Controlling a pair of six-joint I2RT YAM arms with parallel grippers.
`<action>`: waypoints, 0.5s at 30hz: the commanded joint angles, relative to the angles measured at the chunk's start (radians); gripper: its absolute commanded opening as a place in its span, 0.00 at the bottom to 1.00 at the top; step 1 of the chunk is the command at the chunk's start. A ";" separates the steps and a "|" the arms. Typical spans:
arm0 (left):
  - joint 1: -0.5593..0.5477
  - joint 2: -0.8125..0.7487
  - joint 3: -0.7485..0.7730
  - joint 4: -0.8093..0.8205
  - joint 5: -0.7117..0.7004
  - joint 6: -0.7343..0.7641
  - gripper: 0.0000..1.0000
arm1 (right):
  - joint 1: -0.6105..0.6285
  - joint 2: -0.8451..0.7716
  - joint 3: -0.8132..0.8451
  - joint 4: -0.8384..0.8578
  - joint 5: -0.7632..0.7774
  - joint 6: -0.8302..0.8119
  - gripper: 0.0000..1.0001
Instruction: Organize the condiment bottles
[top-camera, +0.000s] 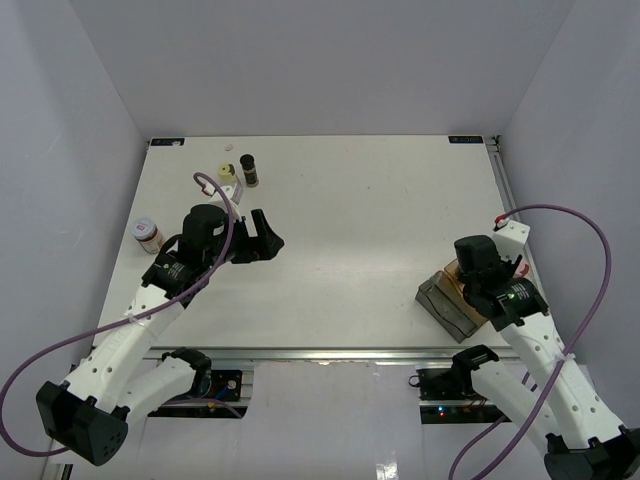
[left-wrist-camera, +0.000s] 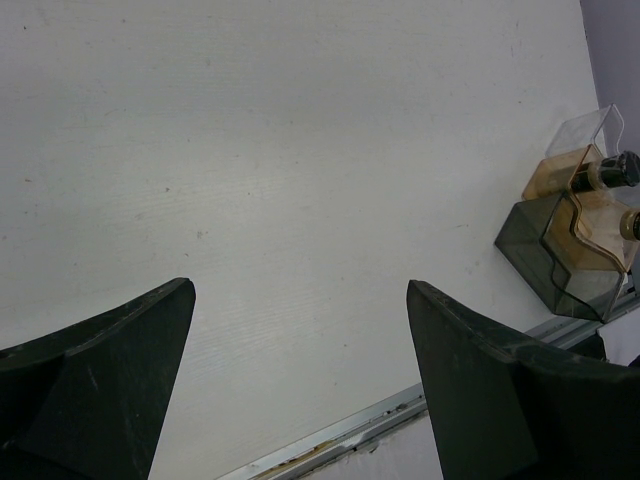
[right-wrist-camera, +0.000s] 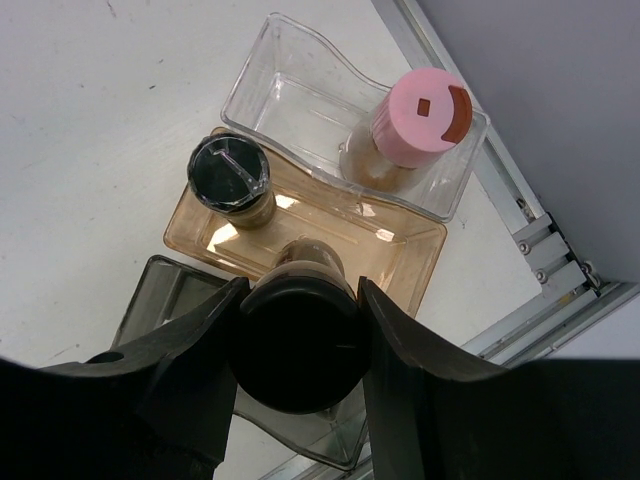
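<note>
Above glossy plastic trays (right-wrist-camera: 400, 245), the right fingers (right-wrist-camera: 190, 370) clamp a round black-capped jar (right-wrist-camera: 298, 345).

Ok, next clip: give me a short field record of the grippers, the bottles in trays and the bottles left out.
left gripper: open, empty
right gripper: shut on black-capped bottle
clear tray: pink-lidded jar
amber tray: dark jar
loose on table: second pink-lidded jar, yellow-lidded jar, brown bottle
</note>
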 joint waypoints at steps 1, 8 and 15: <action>0.003 -0.009 0.041 -0.012 0.003 0.014 0.98 | -0.015 -0.026 -0.033 0.087 0.056 0.051 0.08; 0.003 -0.005 0.028 -0.005 0.006 0.013 0.98 | -0.061 -0.034 -0.100 0.200 0.034 0.013 0.08; 0.003 -0.008 0.031 -0.014 -0.002 0.020 0.98 | -0.146 -0.027 -0.169 0.305 -0.054 -0.030 0.08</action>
